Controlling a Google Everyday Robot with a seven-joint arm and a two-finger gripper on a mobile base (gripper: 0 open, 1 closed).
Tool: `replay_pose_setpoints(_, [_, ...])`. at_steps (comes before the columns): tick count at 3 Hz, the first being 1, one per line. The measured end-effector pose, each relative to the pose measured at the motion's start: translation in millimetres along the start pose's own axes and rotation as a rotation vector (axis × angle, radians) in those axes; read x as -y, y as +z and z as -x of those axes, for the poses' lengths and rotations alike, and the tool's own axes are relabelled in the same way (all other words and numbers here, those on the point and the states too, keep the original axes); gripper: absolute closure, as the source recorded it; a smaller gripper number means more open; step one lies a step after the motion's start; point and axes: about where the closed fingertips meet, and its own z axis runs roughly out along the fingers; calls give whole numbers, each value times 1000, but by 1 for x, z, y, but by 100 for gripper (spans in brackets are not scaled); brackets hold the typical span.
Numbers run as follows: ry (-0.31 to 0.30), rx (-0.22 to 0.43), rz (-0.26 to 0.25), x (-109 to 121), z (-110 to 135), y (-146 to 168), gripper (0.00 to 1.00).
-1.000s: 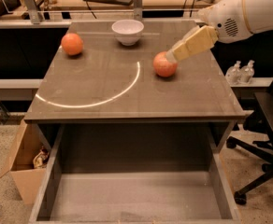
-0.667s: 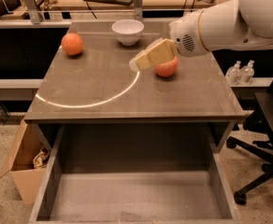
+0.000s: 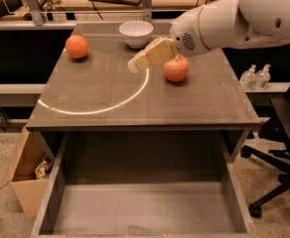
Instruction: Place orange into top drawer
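Note:
The orange (image 3: 77, 46) sits on the grey table top at the far left corner. The top drawer (image 3: 145, 207) is pulled wide open below the table's front edge, and its flat grey bottom is bare. My gripper (image 3: 135, 64) hangs over the middle of the table, its tan fingers pointing left, well to the right of the orange and just left of a redder apple (image 3: 176, 69). It holds nothing.
A white bowl (image 3: 136, 33) stands at the back centre of the table (image 3: 204, 103). A cardboard box (image 3: 28, 170) sits on the floor at the left of the drawer. An office chair (image 3: 284, 148) and two bottles (image 3: 255, 76) are at the right.
My arm has swung left across the table, from right of the apple to left of it, toward the orange. The orange, apple and bowl have not moved.

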Motion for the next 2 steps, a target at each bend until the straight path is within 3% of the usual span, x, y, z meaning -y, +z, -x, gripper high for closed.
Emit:
replay_pose_setpoints(1, [-53, 56, -19, 7, 45, 61, 0])
replay_pose_setpoints(2, [-42, 172, 6, 7, 77, 118, 0])
